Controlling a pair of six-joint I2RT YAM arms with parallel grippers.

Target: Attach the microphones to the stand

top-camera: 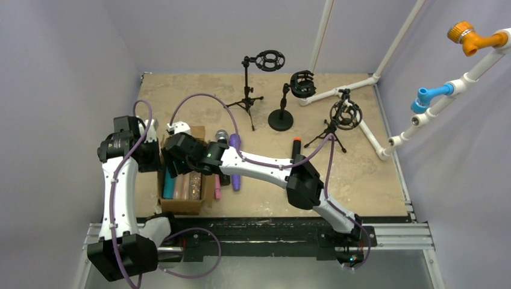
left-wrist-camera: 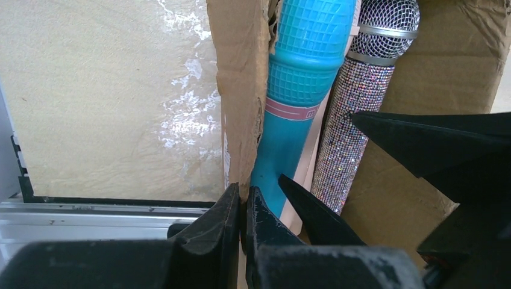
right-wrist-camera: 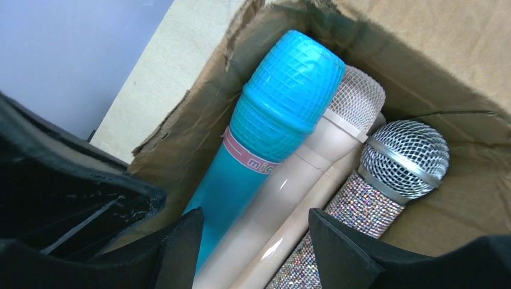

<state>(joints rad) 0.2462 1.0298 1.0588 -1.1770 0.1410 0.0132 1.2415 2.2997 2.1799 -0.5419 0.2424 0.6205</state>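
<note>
Four microphones lie side by side in an open cardboard box [right-wrist-camera: 464,72] that sits at the near edge of the worktop [top-camera: 373,174], toward its near-left corner. A teal microphone [right-wrist-camera: 274,102] lies along the box's left wall, two peach microphones lie next to it in the middle, and a silver glitter microphone [right-wrist-camera: 391,174] lies on the far side of those. The left gripper [left-wrist-camera: 242,195] is pinched narrow on the box's left wall, one finger outside the cardboard and one inside, just beside the teal microphone. The right gripper [right-wrist-camera: 254,214] hangs over the box with its jaws wide. One finger is above the teal microphone, the other is above the glitter one, and the peach microphones show in the gap; whether either finger touches a microphone cannot be told. Just right of the box, on the worktop, lie a pink microphone [top-camera: 217,191] and a purple microphone [top-camera: 235,171], partly under the right arm. Toward the far edge, well apart from the box, stand a tripod stand [top-camera: 247,90], a round-based stand [top-camera: 281,118] and a second tripod stand [top-camera: 337,120], each with an empty ring mount.
</note>
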